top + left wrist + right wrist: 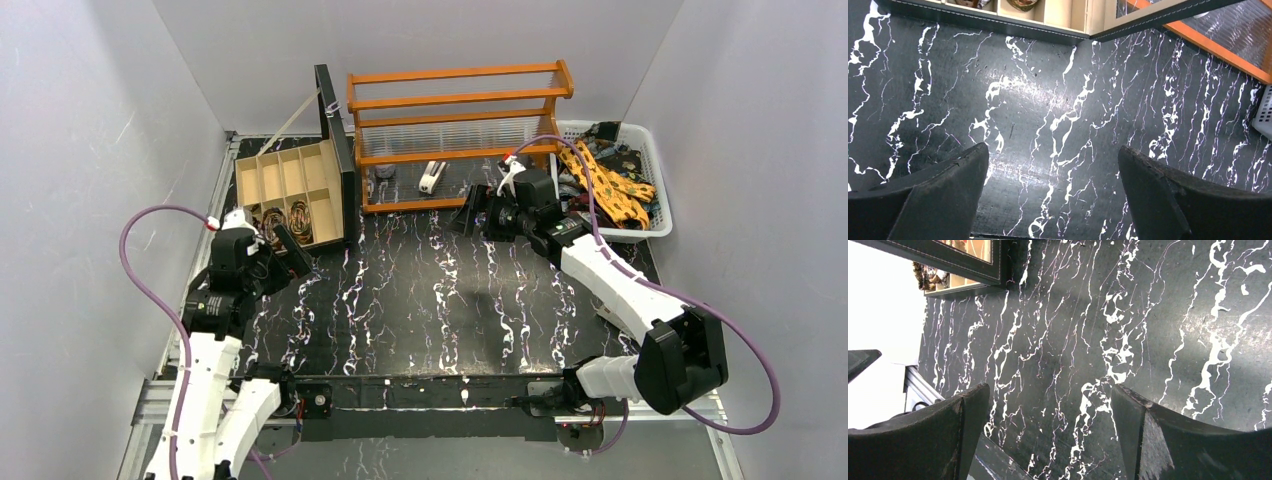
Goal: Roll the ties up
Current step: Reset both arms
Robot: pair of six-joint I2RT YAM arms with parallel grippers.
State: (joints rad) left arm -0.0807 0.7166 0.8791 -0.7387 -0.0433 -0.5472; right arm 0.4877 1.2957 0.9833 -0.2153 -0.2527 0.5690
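Two rolled ties (286, 219) sit as brown spiral coils in the front compartments of the open wooden box (262, 172) at the rear left. More ties, one yellow (608, 186) and some dark, lie heaped in the white basket (655, 160) at the rear right. My left gripper (283, 250) hangs open just in front of the box, empty; in the left wrist view the left gripper (1053, 155) shows only bare mat between its fingers. My right gripper (478, 212) is open and empty over the mat by the rack's front; the right gripper (1048, 395) faces left toward the box.
An orange wooden rack (455, 100) stands at the rear centre, with a small white box (432, 177) on its lower shelf. The box's black lid (333, 140) stands upright beside the rack. A black marbled mat (420, 300) covers the table between grey walls.
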